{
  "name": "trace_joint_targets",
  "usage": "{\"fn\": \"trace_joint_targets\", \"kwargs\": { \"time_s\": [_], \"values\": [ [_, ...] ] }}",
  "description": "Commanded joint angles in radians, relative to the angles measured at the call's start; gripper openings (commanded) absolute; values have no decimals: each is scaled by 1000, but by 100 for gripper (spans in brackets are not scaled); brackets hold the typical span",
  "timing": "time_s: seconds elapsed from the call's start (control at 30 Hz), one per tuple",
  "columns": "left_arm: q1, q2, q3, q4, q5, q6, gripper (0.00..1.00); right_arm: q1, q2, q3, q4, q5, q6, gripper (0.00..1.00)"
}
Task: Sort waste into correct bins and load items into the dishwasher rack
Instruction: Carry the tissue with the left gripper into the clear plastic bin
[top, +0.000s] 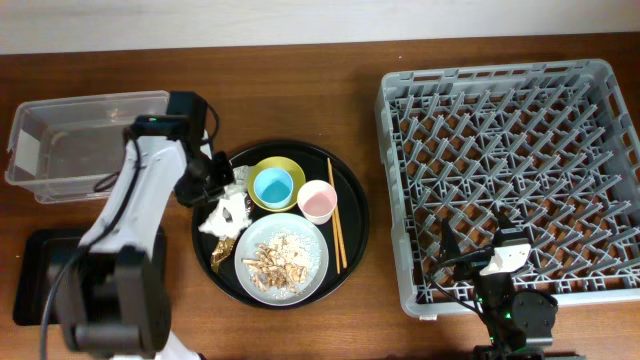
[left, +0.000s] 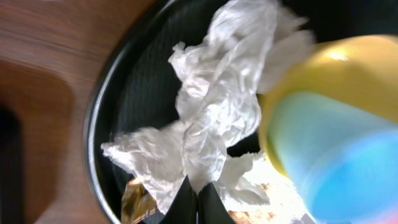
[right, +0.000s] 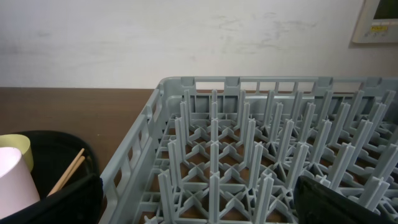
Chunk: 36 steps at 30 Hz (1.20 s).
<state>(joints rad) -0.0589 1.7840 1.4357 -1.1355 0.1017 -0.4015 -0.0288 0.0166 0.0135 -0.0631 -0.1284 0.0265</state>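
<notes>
My left gripper is shut on a crumpled white napkin at the left side of the round black tray. Beside the napkin, a light blue cup sits inside the small yellow bowl. A pink cup stands to the right of it, with the chopsticks alongside. The pale grey plate holds crumbly food scraps. My right gripper is open and empty over the front left of the dishwasher rack.
The clear plastic box stands at the far left. The shallow black tray lies at the front left, partly hidden by my left arm. A small golden-brown scrap lies on the round tray by the napkin.
</notes>
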Motion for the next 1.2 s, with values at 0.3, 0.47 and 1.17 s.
{"fn": "trace_joint_targets", "kwargs": {
  "time_s": [0.3, 0.47, 1.17],
  "values": [
    [72, -335, 40, 290, -255, -3, 1, -6, -4, -8, -1, 9, 8, 98],
    [116, -306, 38, 500, -486, -2, 1, -6, -4, -8, -1, 9, 8, 98],
    [277, -131, 38, 523, -206, -2, 99, -6, -4, -8, -1, 9, 8, 98]
  ]
}}
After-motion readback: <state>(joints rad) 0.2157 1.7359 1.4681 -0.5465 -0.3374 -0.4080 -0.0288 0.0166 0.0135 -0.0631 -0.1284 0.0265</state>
